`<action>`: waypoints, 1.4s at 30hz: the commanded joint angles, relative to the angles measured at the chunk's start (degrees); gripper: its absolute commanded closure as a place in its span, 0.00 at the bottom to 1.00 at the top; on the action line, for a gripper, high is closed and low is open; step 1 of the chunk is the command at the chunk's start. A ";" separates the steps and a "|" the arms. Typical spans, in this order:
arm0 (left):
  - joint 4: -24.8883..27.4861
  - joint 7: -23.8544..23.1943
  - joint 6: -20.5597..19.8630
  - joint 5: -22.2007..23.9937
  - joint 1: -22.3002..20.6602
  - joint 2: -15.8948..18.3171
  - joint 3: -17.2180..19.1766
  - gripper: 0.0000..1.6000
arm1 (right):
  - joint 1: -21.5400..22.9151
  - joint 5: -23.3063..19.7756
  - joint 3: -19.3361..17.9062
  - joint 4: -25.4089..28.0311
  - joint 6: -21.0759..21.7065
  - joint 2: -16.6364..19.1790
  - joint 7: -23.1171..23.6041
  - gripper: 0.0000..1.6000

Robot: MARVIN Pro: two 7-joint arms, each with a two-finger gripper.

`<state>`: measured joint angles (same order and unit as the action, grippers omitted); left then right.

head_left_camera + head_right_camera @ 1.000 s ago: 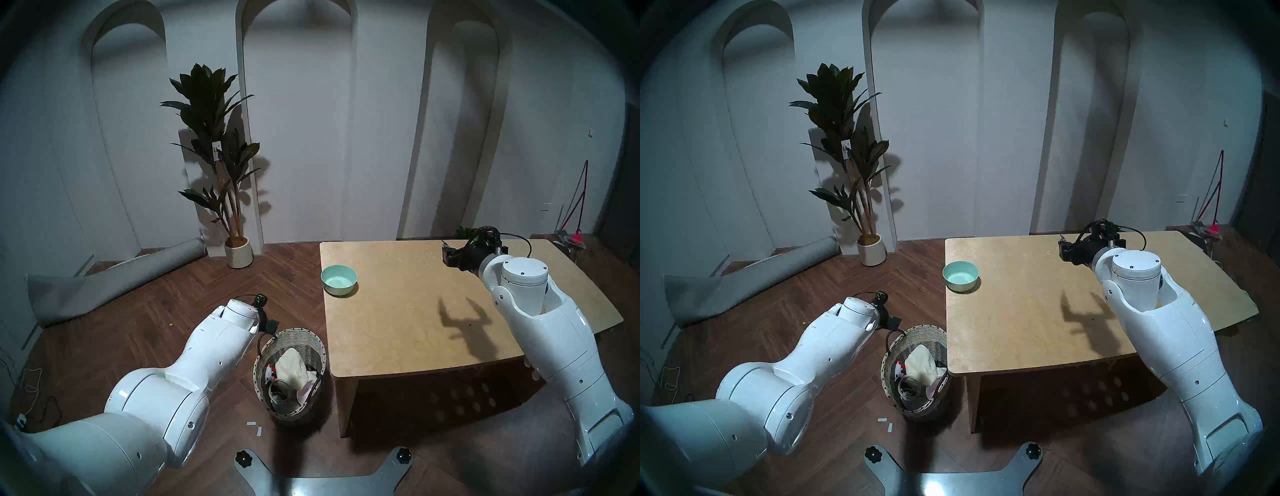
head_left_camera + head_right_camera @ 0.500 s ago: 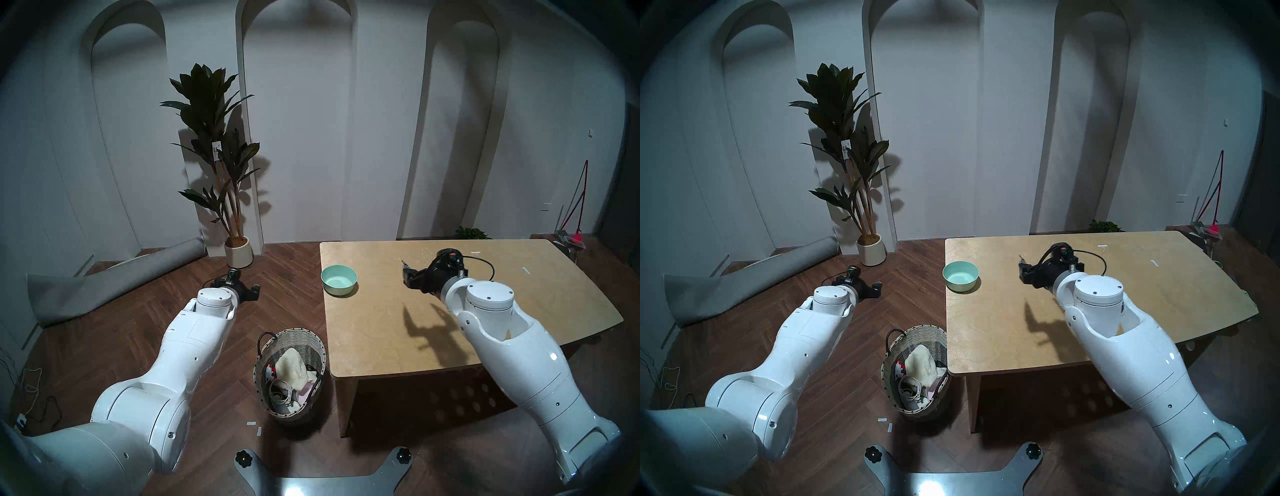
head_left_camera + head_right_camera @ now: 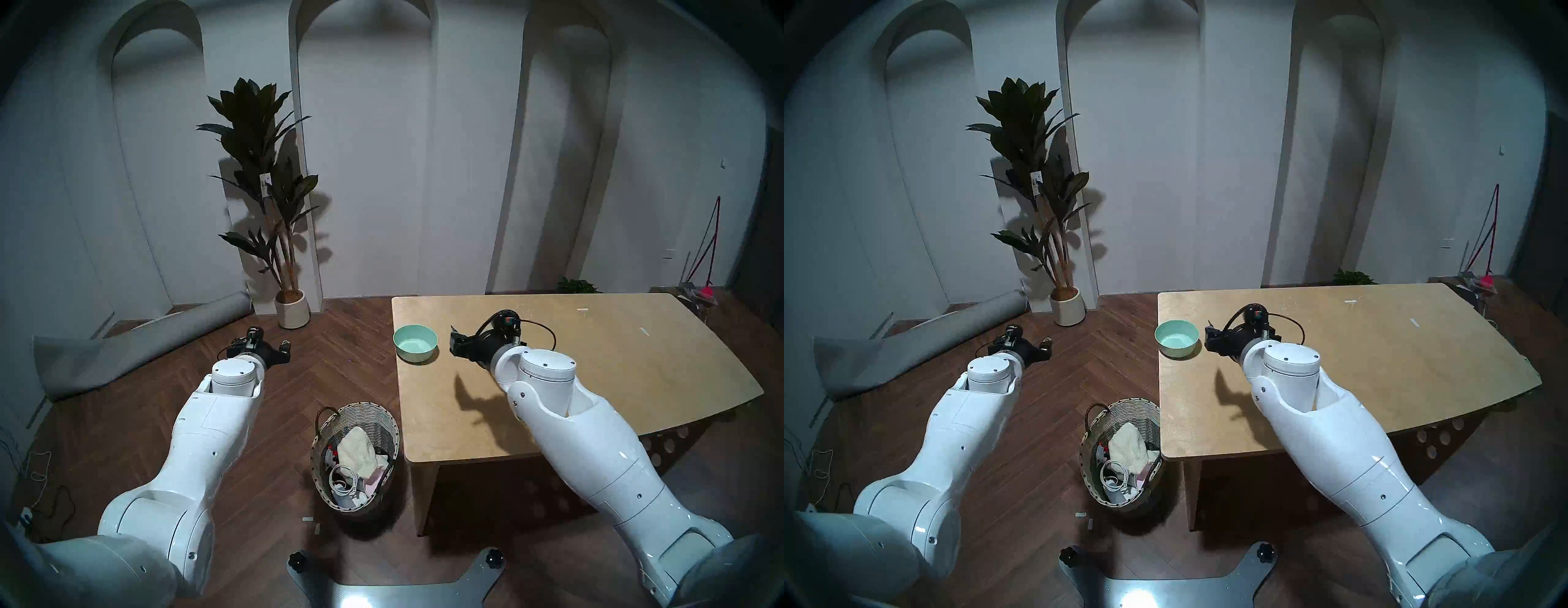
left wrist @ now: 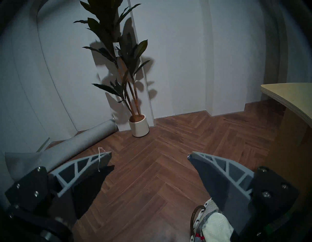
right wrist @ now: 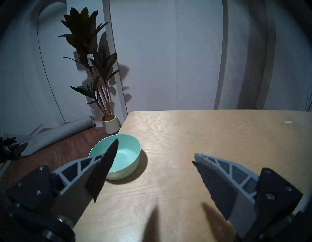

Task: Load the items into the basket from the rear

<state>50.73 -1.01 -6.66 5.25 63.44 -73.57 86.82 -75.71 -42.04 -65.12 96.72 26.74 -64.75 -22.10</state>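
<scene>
The right gripper point(image 5: 152, 170), jaws apart and empty, hangs just right of the mint-green bowl point(image 5: 121, 157) to take it, while the cream cloth point(image 3: 358, 451) and cable coil point(image 3: 343, 479) lie in the wicker basket point(image 3: 360, 414), well left of the bowl

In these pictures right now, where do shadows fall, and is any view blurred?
Head views: the right gripper throws a dark forked shadow on the table; the plant shadows the wall. Right wrist view: the bowl is sharp, with a shadow beside it. All are dim, with dark fisheye rims.
</scene>
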 commanded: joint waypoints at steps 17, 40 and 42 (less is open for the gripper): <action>8.83 2.84 2.44 2.54 6.58 1.67 4.04 0.00 | 13.72 -5.29 4.39 -15.65 -1.32 -16.08 -11.57 0.00; 18.40 5.19 3.39 5.47 14.35 1.66 6.77 0.00 | 24.05 -8.36 5.71 -39.79 -5.76 -29.97 -23.88 0.00; 19.39 5.36 3.36 5.69 15.06 1.65 6.93 0.00 | 25.06 -8.52 5.49 -42.00 -6.36 -30.89 -24.83 0.00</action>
<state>65.69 4.14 -4.06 10.74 77.04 -72.09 93.13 -56.07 -50.54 -58.78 59.55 22.66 -90.08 -44.25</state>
